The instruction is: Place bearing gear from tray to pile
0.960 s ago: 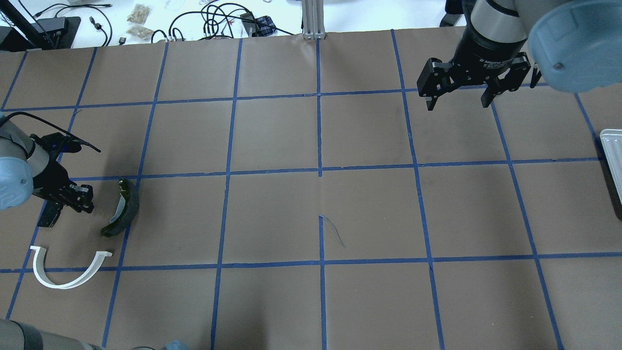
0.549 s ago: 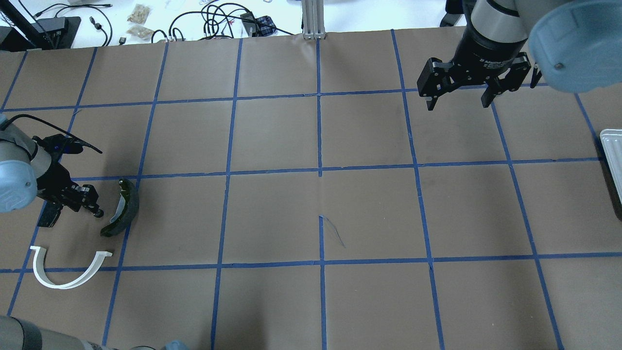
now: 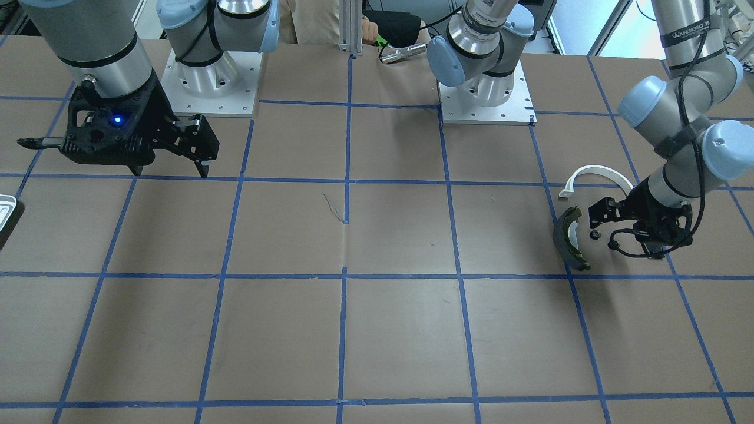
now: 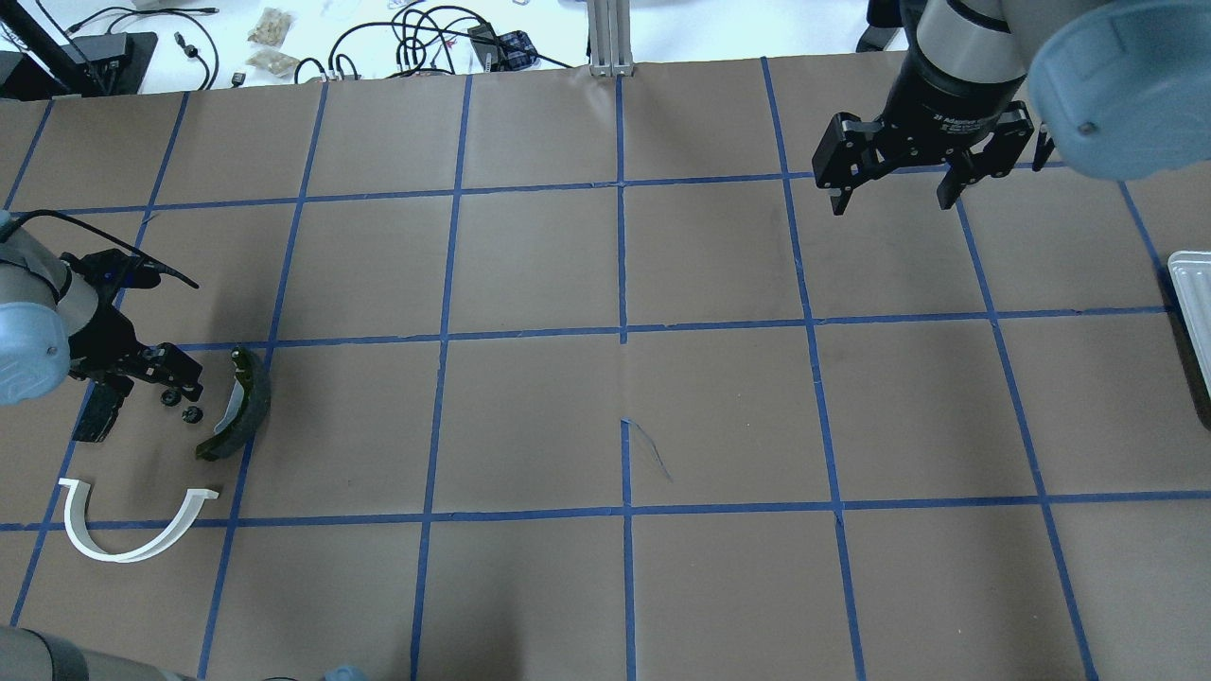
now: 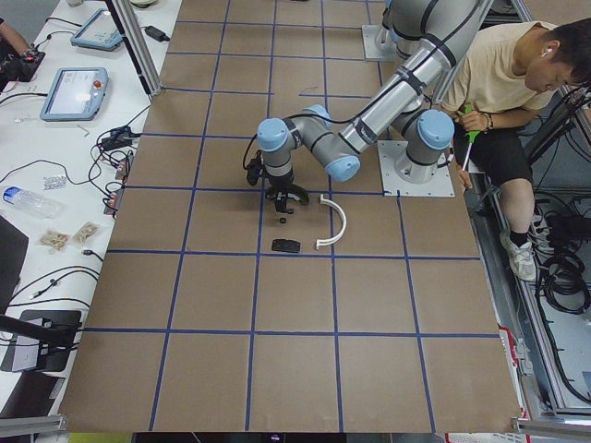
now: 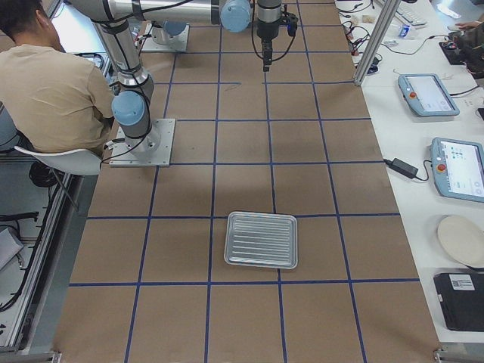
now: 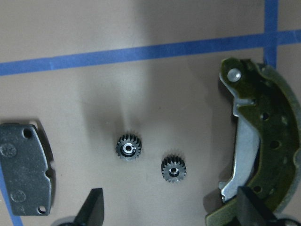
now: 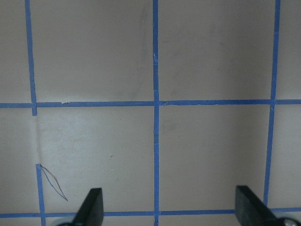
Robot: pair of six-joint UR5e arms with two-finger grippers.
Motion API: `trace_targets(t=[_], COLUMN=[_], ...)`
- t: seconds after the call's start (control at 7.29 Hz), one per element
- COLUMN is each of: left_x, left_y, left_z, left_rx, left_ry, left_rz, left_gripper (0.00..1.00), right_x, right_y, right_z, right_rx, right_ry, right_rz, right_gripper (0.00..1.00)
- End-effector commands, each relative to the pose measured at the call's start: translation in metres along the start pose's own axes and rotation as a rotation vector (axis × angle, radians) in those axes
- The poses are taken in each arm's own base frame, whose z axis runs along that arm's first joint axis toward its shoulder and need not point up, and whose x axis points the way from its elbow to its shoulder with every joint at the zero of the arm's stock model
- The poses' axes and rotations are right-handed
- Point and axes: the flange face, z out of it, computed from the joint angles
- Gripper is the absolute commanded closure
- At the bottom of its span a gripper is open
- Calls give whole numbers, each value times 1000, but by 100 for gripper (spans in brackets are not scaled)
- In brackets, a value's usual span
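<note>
1. Two small dark toothed metal bearing gears are lying flat on the table, one near the other but not touching it.
2. Both are sitting inside the pile, in the gap between a grey-black rectangular pad with small holes and a dark olive curved brake shoe with a pale metal web; they are touching neither part.
3. The left gripper is hanging over the two gears with its fingers spread wide and nothing between them.
4. In the left wrist view the gears are lying just ahead of the fingertips, within the span of the opening.
5. A white semicircular plastic arch bracket is lying nearby, on the robot's side of the pad and the brake shoe and apart from both; it is completing the pile.
6. The table is wearing brown paper crossed by a grid of blue tape.
7. The right gripper is hovering above bare paper well apart from the pile, with its fingers wide apart and gripping nothing.
8. A shallow ribbed silver-white metal tray with rounded corners is resting flat at the end of the table on the robot's right, far from the pile and from both grippers.
</note>
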Motion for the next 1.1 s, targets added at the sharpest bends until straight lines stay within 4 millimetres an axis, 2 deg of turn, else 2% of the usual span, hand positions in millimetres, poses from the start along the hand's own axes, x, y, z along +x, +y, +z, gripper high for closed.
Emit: trace_targets(t=[0.0, 0.14, 0.27, 0.41, 0.55, 0.69, 0.82, 0.96], left_x=[52, 92, 145, 207, 253, 271, 273, 277], left_y=[-13, -13, -14, -7, 7, 19, 27, 47], left_z=[-79, -131, -176, -213, -235, -248, -251, -254], left_rx=[-32, -43, -14, 29, 74, 106, 109, 71], left_ry=[21, 15, 30, 12, 6, 13, 4, 7], left_rz=[-54, -86, -146, -175, -130, -101, -110, -117], left_gripper=[0, 0, 0, 0, 0, 0, 0, 0], right_x=[1, 1, 1, 1, 1, 1, 1, 1], right_y=[0, 0, 0, 0, 0, -1, -1, -1], right_z=[0, 0, 0, 0, 0, 0, 1, 1], right_rx=[-2, -2, 0, -2, 0, -2, -3, -2], right_ry=[4, 2, 4, 5, 5, 7, 7, 7], right_rz=[-2, -2, -2, -2, -3, -2, -2, -2], right_gripper=[0, 0, 0, 0, 0, 0, 0, 0])
